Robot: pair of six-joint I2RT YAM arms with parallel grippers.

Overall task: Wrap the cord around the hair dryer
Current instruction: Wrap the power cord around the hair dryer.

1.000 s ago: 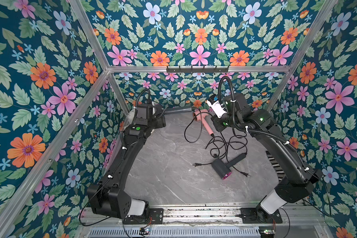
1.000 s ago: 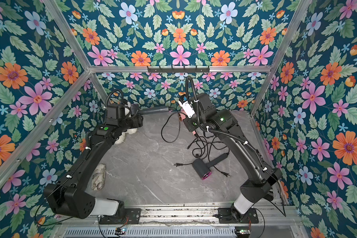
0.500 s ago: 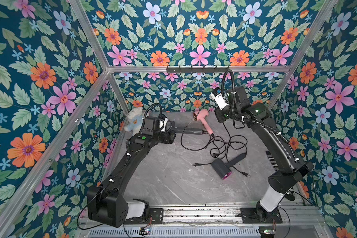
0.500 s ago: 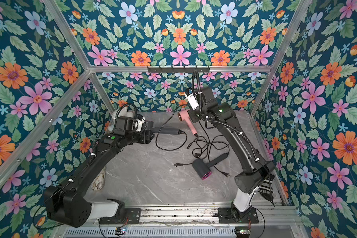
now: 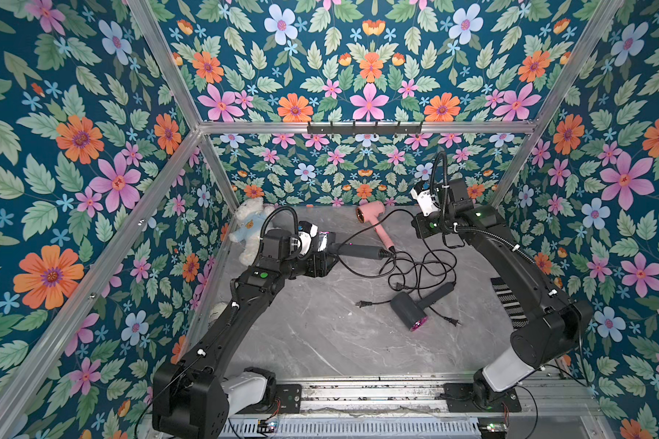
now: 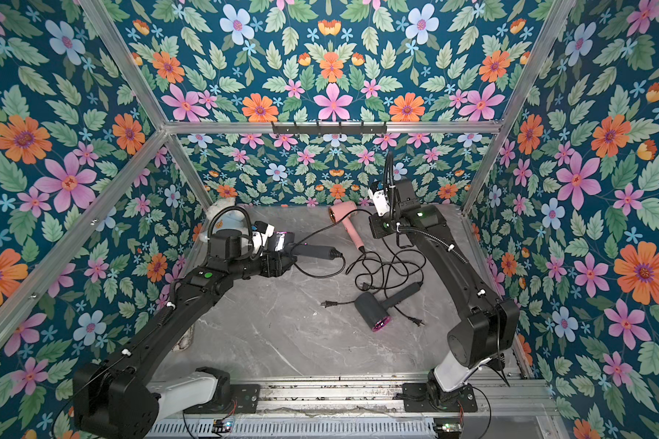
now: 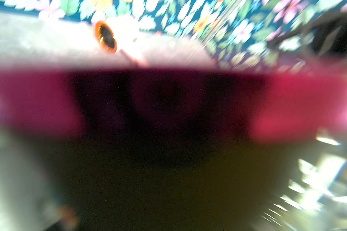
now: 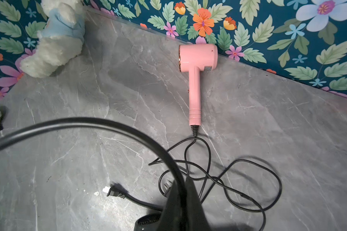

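Hanging above the surface [image 5: 320,342], your dark hair dryer [image 5: 358,251] sits clamped by its head in the left gripper [image 5: 322,251], handle pointing toward the right arm. Its cord [image 8: 88,121] arcs up to the right gripper [image 8: 185,204], which is pinched together on it. Beyond lie a pink dryer [image 5: 370,211], a second dark dryer [image 5: 408,309], tangled cords [image 5: 419,266] and a plush bear [image 5: 252,224].

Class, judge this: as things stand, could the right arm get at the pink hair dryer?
Probably yes, though not at once. The pink hair dryer lies uncovered close by the right claw. But that claw is shut on a black cord, which it must drop first.
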